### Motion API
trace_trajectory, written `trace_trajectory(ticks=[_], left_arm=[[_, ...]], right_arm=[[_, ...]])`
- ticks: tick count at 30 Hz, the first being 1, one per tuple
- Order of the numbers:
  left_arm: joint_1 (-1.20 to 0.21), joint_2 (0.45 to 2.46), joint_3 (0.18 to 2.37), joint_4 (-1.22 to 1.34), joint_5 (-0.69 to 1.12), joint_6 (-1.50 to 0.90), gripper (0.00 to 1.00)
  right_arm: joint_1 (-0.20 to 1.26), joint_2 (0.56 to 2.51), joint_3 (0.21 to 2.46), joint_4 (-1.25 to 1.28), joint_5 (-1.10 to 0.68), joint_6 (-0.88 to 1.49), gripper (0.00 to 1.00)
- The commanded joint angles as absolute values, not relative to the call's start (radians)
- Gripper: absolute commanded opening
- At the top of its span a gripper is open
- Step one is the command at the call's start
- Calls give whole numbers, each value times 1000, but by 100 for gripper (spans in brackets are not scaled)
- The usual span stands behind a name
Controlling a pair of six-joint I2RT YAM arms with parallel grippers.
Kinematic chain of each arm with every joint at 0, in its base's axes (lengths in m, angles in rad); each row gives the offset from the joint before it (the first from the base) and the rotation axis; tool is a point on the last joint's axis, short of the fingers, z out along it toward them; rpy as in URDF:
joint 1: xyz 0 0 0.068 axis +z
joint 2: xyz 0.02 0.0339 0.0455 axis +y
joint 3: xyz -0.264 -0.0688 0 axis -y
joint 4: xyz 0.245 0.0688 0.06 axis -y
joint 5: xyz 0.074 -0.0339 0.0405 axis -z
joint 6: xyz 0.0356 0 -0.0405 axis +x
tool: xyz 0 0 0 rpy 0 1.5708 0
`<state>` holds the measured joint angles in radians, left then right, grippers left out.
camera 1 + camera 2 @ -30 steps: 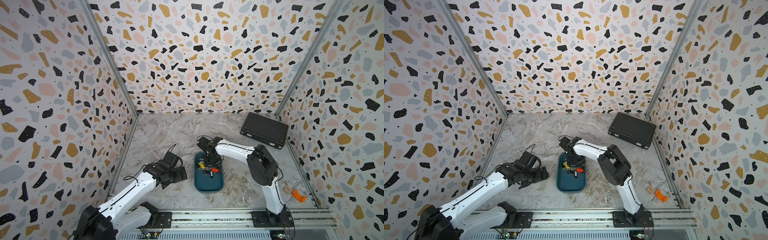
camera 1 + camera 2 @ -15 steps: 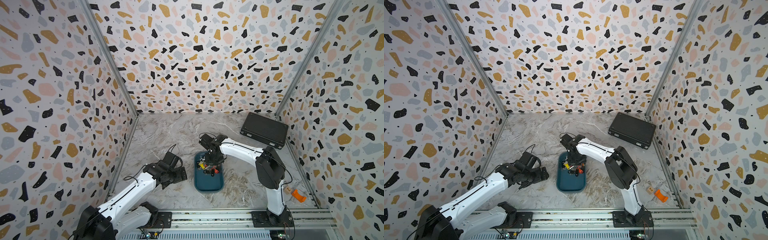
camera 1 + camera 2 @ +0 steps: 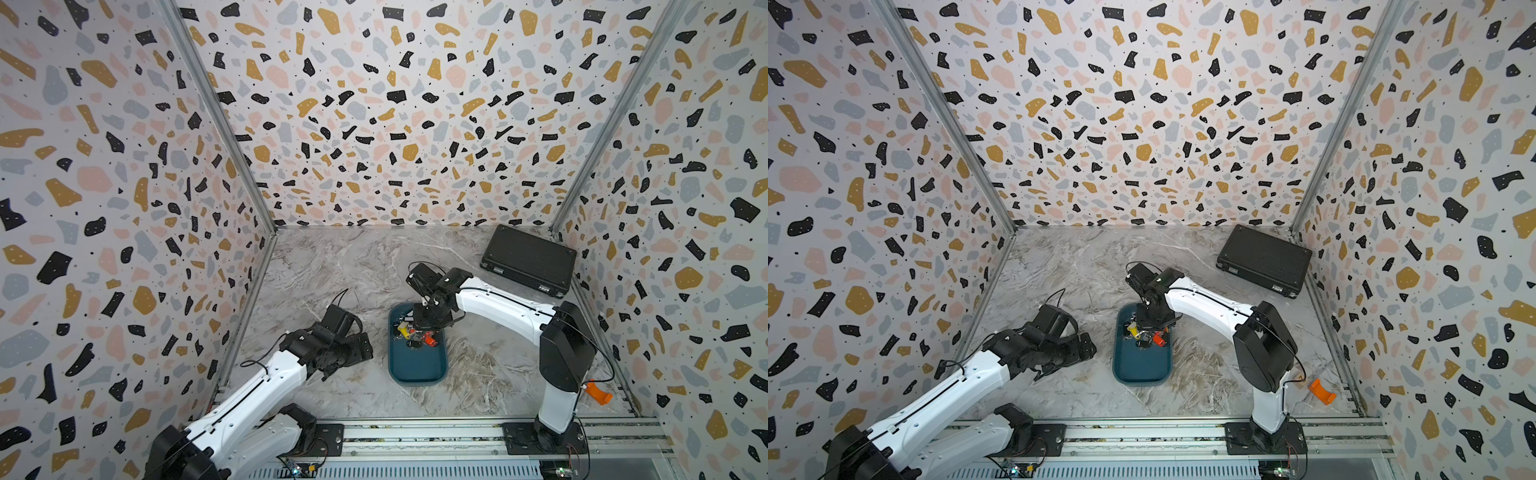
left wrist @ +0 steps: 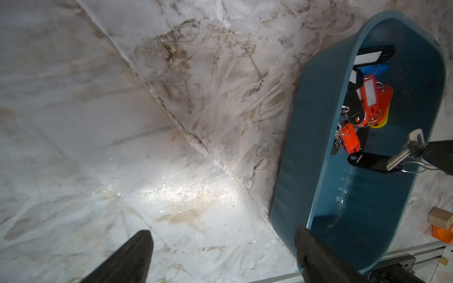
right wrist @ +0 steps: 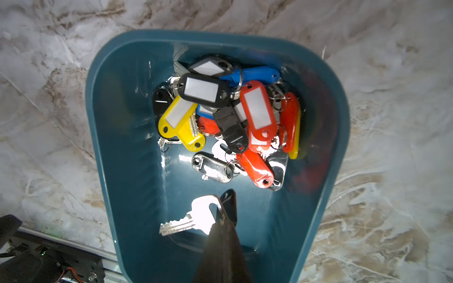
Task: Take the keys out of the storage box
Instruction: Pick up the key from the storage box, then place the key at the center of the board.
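While keys [image 5: 228,115] heap in the storage box [image 5: 117,147], right end effector [image 5: 226,203] pinched on one key [image 5: 193,218], left end effector [image 4: 223,235] spread, empty.

I find the storage box [image 5: 127,171] to be smooth teal plastic, glossy enough inside to throw reflections. The keys [image 5: 228,117] show bright polished metal blades and rings, with shiny plastic tags holding matt white inserts. The table [image 4: 122,122] reads as a marble-print sheet, creased and faintly sheened; the briefcase [image 3: 528,259] looks matt, ribbed black.
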<state>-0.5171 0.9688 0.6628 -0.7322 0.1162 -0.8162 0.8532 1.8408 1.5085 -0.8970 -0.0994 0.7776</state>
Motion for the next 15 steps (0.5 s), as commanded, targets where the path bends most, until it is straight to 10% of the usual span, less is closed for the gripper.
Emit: trace_trajectory(ticks=[1,15], left_arm=[[-511,954,641,-739,121,-831,95],[-511,957,596,-712,132,-844,94]], right_arm=[[859,1847,1487,-875,-130,766,0],[859,1973,1430,-770,-147,776,0]])
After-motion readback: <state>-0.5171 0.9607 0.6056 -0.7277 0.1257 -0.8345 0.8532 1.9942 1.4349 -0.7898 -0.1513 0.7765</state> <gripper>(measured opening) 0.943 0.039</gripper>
